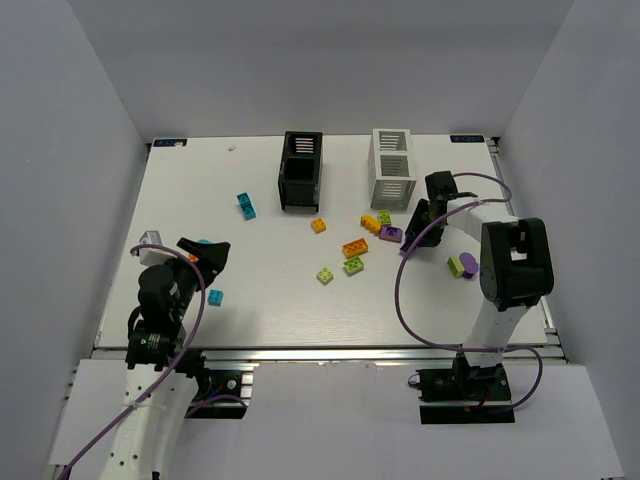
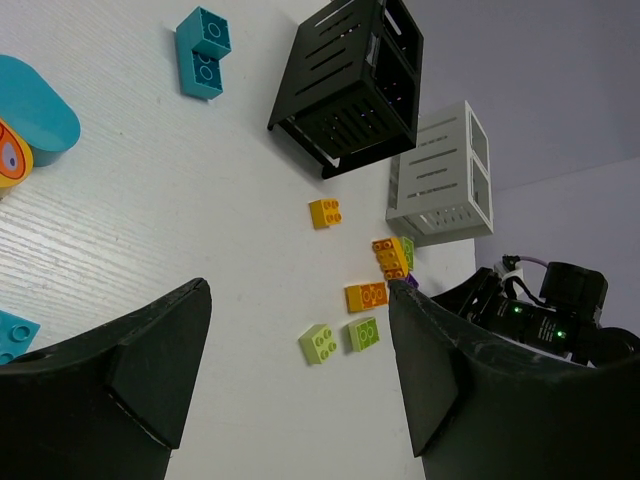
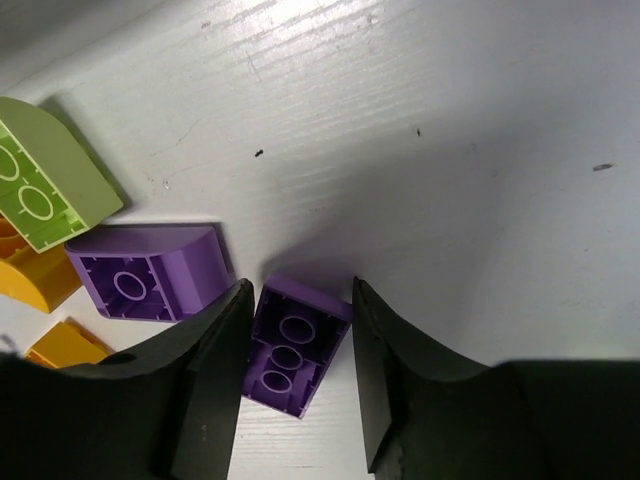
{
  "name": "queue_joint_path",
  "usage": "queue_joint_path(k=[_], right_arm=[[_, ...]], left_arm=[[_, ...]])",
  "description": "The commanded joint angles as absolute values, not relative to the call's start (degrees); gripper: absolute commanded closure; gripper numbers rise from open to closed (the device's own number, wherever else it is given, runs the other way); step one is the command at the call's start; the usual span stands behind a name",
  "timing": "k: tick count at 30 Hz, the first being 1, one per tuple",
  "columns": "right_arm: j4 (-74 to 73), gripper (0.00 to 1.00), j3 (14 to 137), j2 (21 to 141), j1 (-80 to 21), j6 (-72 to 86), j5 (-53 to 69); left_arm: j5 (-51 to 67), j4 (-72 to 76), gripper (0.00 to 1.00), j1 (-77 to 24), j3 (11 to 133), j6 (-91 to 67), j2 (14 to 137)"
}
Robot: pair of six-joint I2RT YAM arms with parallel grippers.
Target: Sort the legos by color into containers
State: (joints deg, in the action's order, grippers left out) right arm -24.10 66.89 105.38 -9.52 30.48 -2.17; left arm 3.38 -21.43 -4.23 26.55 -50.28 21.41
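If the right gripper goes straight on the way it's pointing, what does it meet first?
The right gripper points down at the table. It would first meet the small purple brick lying underside-up between its fingers, probably before reaching the table itself.

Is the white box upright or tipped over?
Upright: the white box stands on its base, its open top facing up toward the top camera.

I log: table [image 3: 480,120] white, fine wood-like grain, faintly scuffed, black box [image 2: 345,90] matt slatted plastic, white box [image 2: 440,185] beside the black box, same matt plastic, purple brick [image 3: 295,345] smooth semi-gloss plastic, right gripper [image 3: 298,300] fingers [image 3: 200,400] matt black.
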Motion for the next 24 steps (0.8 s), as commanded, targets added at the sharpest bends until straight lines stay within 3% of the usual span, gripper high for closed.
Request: queue_joint_path(k=[1,5,7,9,11,18,24], right_arm=[[-26.0,0.55,63.9,104.8,-10.0,31.1,-0.5],[-26.3,0.68,62.9,103.3,-9.8,28.9,1.7],[-26.3,0.77,63.0,101.6,-9.7,27.2,3.6],[-25.9,0.92,63.5,99.0,-9.6,19.4,6.0],[-25.3,0.98,63.4,96.3,-9.6,15.7,6.8],[-22.5,1.00,62.5,87.7,-9.6,-3.7,19.0],[-27.9,1.00,68.9,86.3,-9.8,-21.0,33.2]], left_arm=[[2.8,-21.3,0.19,-4.0,25.8,-50.4,21.4],[2.9,-21.2,0.19,-4.0,25.8,-50.4,21.4],[2.9,-21.3,0.19,-4.0,25.4,-50.4,21.4],[3.3,-20.7,0.19,-4.0,24.8,-50.5,21.2],[3.4,-20.5,0.19,-4.0,24.6,-50.5,21.2],[4.4,-18.5,0.19,-4.0,23.6,-50.4,22.1],[5.2,-16.9,0.19,-4.0,23.2,-50.1,23.5]])
